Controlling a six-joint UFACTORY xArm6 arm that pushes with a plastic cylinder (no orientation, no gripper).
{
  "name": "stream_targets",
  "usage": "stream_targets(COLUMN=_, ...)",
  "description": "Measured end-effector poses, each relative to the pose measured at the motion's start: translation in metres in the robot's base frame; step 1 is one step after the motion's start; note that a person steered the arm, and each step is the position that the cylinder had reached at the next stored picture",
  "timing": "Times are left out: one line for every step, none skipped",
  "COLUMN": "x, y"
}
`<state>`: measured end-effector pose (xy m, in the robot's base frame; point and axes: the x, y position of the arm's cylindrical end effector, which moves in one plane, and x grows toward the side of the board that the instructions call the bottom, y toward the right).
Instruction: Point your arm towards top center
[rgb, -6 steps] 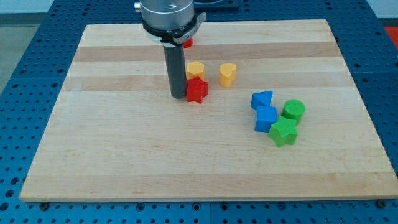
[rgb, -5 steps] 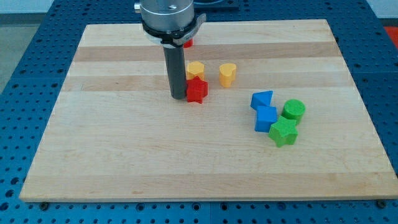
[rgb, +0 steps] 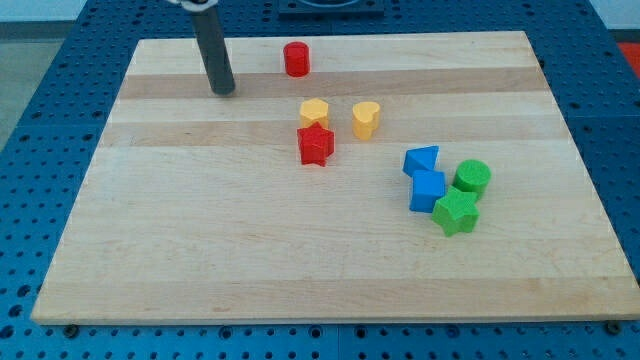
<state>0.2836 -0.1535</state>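
Rod seen upright near the board's top left, only its lower length in frame; the upper part and the arm are cut off by the view's top edge. My tip (rgb: 223, 91) is set down on the wooden board (rgb: 200, 250), on a darker plank strip just below the top edge. No jaws are fitted to this rod, so nothing can be noted as apart or together.

The top centre of the board is marked by the red cylinder (rgb: 296, 59), standing upright close to the top edge. The tip is placed to the view's left of it and slightly lower, near but clearly apart; no block is touched by the tip.

Below the red cylinder, a small group is noted around the board's middle: a yellow block of roughly hexagonal shape (rgb: 314, 112), a red star-shaped block (rgb: 316, 145) just beneath it and touching or nearly so, and a yellow heart-like block (rgb: 366, 119) just to the right, apart from both. All three lie well to the right of and below the tip.

Further right and lower, a tight cluster is recorded: a blue wedge-like block (rgb: 421, 160) over a blue cube (rgb: 428, 190), a green cylinder (rgb: 472, 178) to their right, and a green star-shaped block (rgb: 456, 212) at the bottom, pressed against the cube.

The board is laid on a blue perforated table (rgb: 30, 150).
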Motion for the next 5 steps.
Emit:
stream_targets(x=-0.039, y=0.009)
stream_targets(x=-0.075, y=0.032)
stream_targets(x=-0.091, y=0.057)
stream_targets(x=-0.088, y=0.072)
stream_targets(x=-0.081, y=0.093)
